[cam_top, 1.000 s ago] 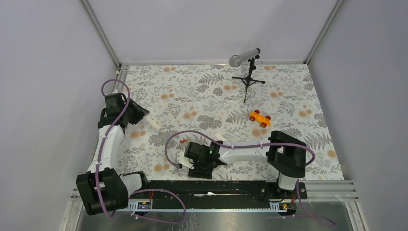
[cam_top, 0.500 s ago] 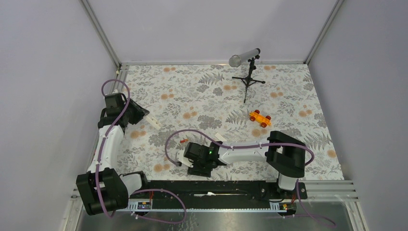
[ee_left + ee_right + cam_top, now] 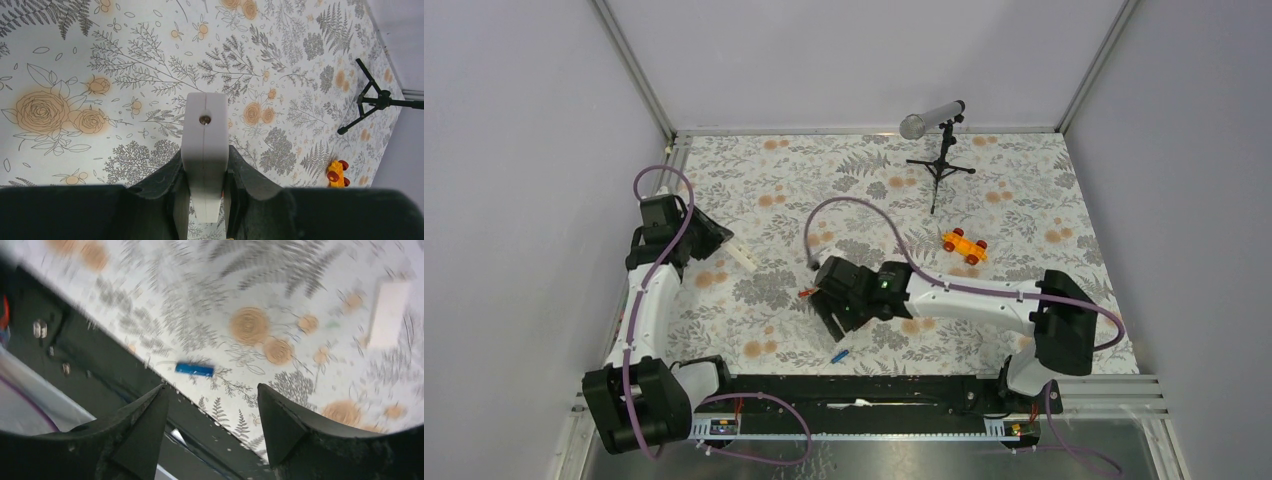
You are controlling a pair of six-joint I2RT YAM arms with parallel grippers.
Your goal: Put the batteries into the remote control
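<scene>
Remote [image 3: 205, 120] is clamped between the closed fingers of the left gripper [image 3: 205, 154]. It is held at the left side of the table [image 3: 1024, 200], its white end jutting past the tips. Blue battery [image 3: 839, 355] lies loose near the table's front edge, just in front of the right gripper [image 3: 831, 318]. In the wrist view it shows in the gap between the two fingers [image 3: 135, 435], beyond their tips and touched by neither. Those jaws stand wide apart and empty. Red battery [image 3: 805, 293] lies on the table just left of the right wrist. A blurred white cover [image 3: 390, 315] lies further off, and a toy car [image 3: 964, 245] sits well apart to the right.
</scene>
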